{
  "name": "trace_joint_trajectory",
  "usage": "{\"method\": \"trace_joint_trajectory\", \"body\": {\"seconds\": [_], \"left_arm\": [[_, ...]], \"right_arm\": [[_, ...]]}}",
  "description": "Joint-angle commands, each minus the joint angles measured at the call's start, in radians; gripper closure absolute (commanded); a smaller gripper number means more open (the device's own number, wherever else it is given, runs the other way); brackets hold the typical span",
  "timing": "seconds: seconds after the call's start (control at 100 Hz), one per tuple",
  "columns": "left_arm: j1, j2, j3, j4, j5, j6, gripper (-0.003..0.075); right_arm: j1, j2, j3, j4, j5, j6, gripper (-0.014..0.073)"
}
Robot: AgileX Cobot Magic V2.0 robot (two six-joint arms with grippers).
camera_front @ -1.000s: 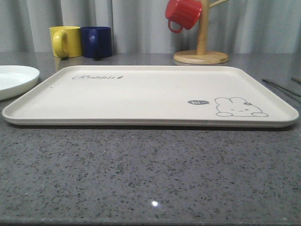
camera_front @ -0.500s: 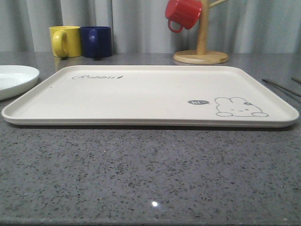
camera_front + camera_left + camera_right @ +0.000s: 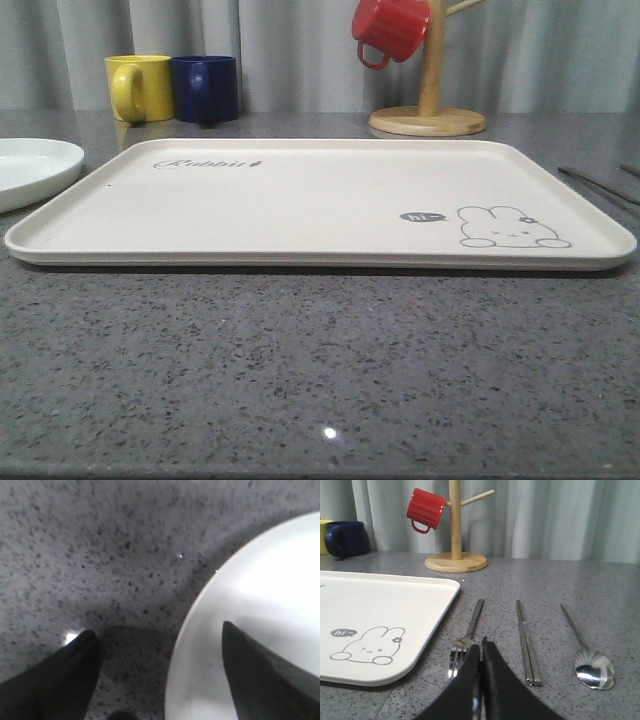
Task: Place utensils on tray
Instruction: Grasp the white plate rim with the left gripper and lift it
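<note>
The cream tray (image 3: 300, 200) with the rabbit drawing lies flat at the table's middle, and its near right corner (image 3: 380, 605) also appears in the right wrist view. To the tray's right, three utensils lie side by side on the table: a fork (image 3: 471, 625), a pair of chopsticks (image 3: 526, 640) and a spoon (image 3: 590, 665). My right gripper (image 3: 480, 644) is shut just over the fork's tines, hiding part of them, with nothing seen between its fingers. My left gripper (image 3: 157, 628) is open low over the rim of a white plate (image 3: 260, 595), with one finger over the plate and one over the table.
The round white plate (image 3: 30, 170) sits left of the tray. Behind it stand a yellow mug (image 3: 138, 88) and a blue mug (image 3: 205, 88). A wooden mug tree (image 3: 430, 100) with a red mug (image 3: 388, 28) stands at the back right. Thin utensil handles (image 3: 598, 186) show at the right edge.
</note>
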Motion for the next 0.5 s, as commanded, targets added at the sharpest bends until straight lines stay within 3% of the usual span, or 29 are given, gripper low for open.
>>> {"method": "trace_joint_trajectory", "body": {"seconds": [0.0, 0.08, 0.15, 0.35, 0.49], "left_arm": [[-0.001, -0.035, -0.031, -0.055, -0.007, 0.022, 0.0237], [-0.001, -0.031, -0.031, -0.057, 0.002, 0.024, 0.0263], [-0.001, -0.031, -0.031, -0.057, 0.005, 0.024, 0.034], [-0.001, -0.031, -0.031, -0.057, 0.008, 0.024, 0.0734], [0.002, -0.035, -0.031, -0.057, 0.008, 0.033, 0.0737]], "right_arm": [[-0.006, -0.019, -0.018, 0.0, -0.084, -0.008, 0.0662], [-0.006, -0.019, -0.018, 0.0, -0.084, -0.008, 0.0662], [-0.006, -0.019, -0.018, 0.0, -0.084, -0.008, 0.0662], [-0.006, -0.019, -0.018, 0.0, -0.084, -0.008, 0.0662], [-0.006, -0.019, -0.018, 0.0, -0.084, -0.008, 0.0662]]}}
